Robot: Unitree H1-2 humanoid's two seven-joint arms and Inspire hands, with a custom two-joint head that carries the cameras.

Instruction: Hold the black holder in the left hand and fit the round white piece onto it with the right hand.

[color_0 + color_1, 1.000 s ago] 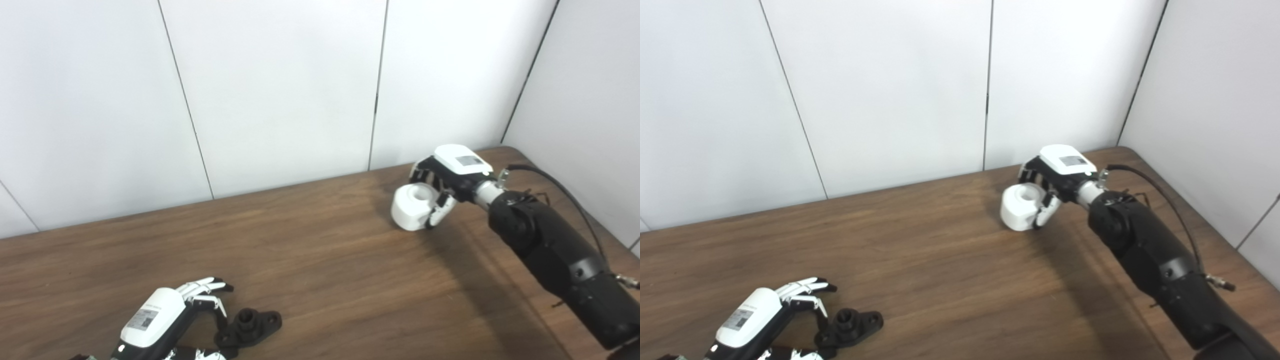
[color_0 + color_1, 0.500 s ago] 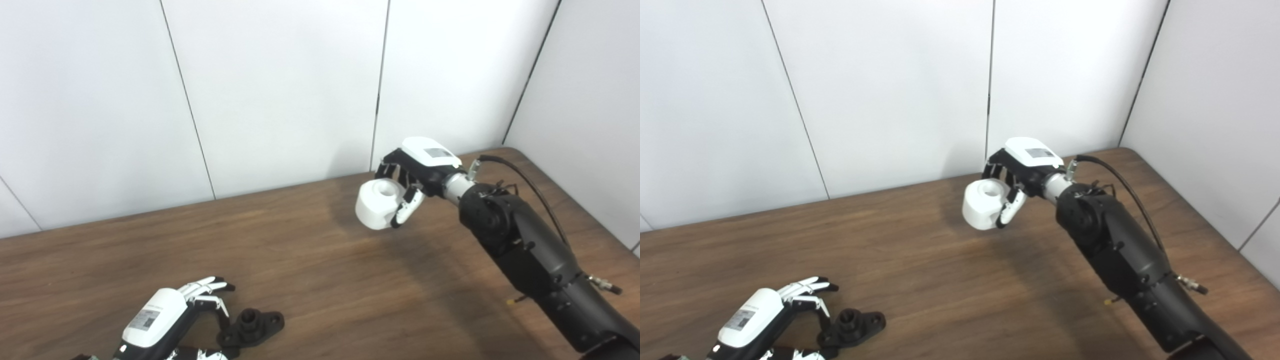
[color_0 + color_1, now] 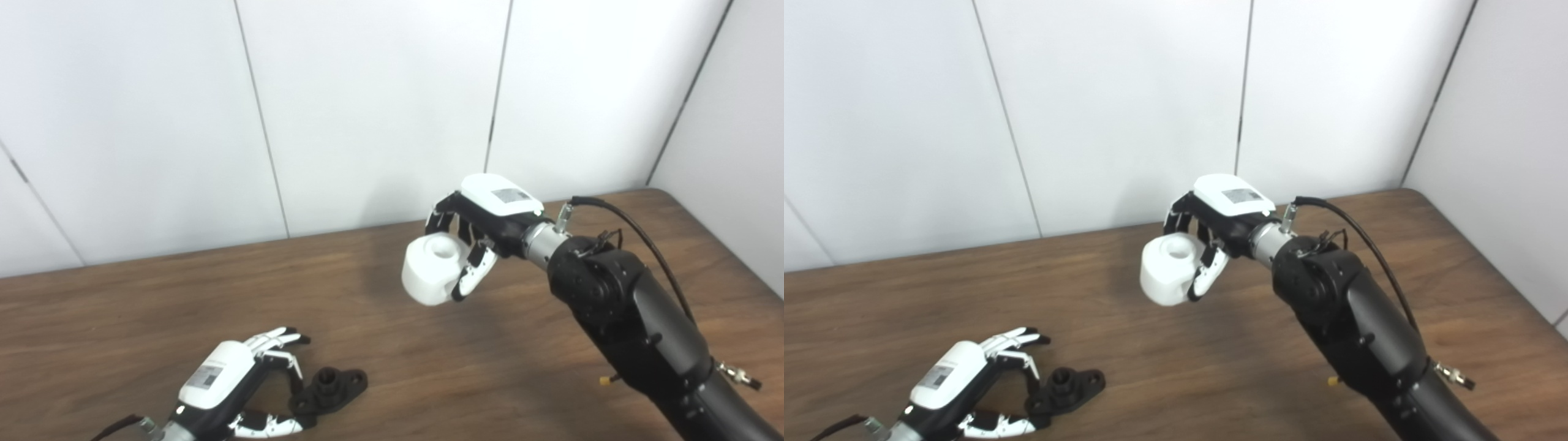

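- The right robot hand point(image 3: 474, 236) was closed around the round white piece point(image 3: 430, 271), fingers curled over its far side and the thumb pressed against its near side.
- The round white piece was held clear above the tabletop point(image 3: 153, 306), near the middle of the scene, with its shadow falling on the wood beneath; a round recess showed in its top face.
- The black holder point(image 3: 331, 387) lay flat on the tabletop near the front edge, left of centre, its short round post pointing up from a flat base with lobes.
- The left robot hand point(image 3: 236, 383) rested low beside the black holder, fingers spread apart and curved; fingertips and thumb reached to the holder's left end, but a firm grasp could not be made out.
- The black holder and the round white piece were well apart, the piece higher and to the right.
- A black cable point(image 3: 637, 229) looped behind the right wrist.
- White wall panels point(image 3: 367, 104) stood behind the tabletop.
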